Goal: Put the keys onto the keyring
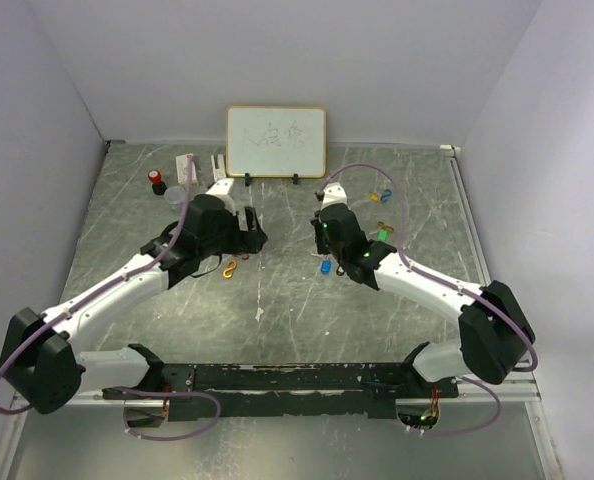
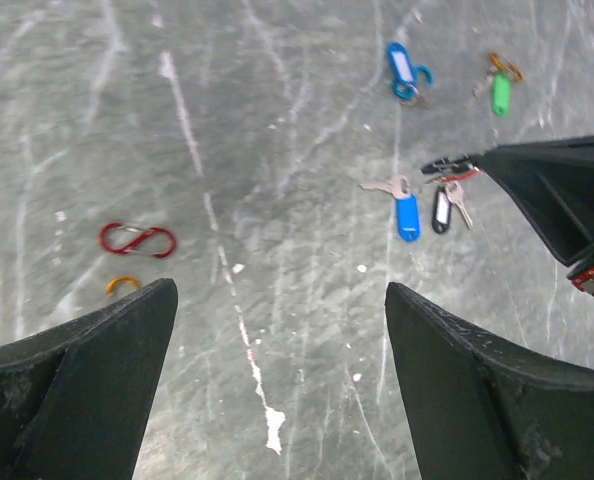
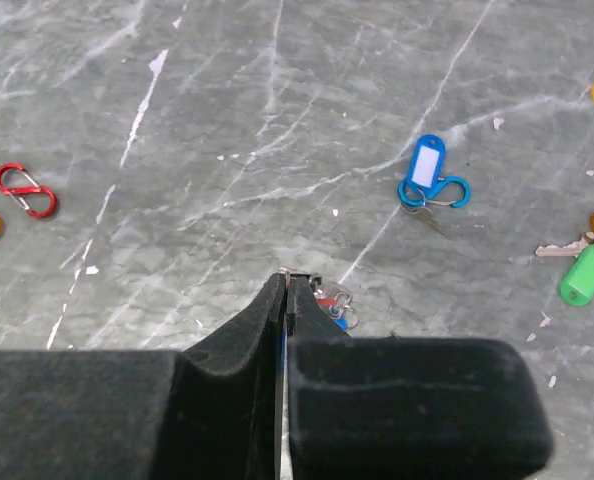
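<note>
The right gripper [image 3: 285,282] is pinched shut on the keyring [image 3: 332,297]. The keys [image 2: 407,215] sit just past its tips: a blue tag, a black tag and silver keys. The left gripper [image 2: 277,300] is wide open and holds nothing. I think the right one must set the keyring down next.

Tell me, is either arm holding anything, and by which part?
The right end effector is shut on the key bunch, pinching it at its ring end. The left end effector is open and holds nothing.
</note>
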You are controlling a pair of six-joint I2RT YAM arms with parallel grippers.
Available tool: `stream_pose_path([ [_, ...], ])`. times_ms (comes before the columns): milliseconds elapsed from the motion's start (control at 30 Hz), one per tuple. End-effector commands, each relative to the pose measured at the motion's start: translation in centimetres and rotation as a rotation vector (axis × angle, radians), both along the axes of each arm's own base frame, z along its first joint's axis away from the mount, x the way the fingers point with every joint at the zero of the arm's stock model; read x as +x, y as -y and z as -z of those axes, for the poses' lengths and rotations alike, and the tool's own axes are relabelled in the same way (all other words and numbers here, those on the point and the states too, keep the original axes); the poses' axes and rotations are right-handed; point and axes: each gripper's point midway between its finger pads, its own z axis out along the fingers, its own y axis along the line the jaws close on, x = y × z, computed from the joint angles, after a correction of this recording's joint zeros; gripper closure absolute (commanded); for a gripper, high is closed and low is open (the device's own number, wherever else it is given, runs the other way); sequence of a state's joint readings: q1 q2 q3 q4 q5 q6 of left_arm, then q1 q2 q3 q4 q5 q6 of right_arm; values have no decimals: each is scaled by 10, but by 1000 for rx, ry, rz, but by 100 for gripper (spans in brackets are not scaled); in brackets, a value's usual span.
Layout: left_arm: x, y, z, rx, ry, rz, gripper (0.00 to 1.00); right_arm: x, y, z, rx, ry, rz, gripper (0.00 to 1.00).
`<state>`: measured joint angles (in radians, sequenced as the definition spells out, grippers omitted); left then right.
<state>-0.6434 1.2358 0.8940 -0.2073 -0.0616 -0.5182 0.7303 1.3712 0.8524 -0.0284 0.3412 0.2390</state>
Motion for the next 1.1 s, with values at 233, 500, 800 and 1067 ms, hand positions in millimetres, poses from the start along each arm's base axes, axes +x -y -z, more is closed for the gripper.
stream_pose_path([
  [233,9,-31,0,-45,1,-112,4,-5,-26,-10,153,-12,-116,100],
  [500,9,-31,-1,-55,4,-110,4,3,-11,9,105,-78,-44,100],
  [800,8,-30,-3,-63,11,-102,4,19,17,6,125,-67,95,100],
  [1067,7,-26,0,-70,9,-78,4,54,20,9,148,-58,124,100],
])
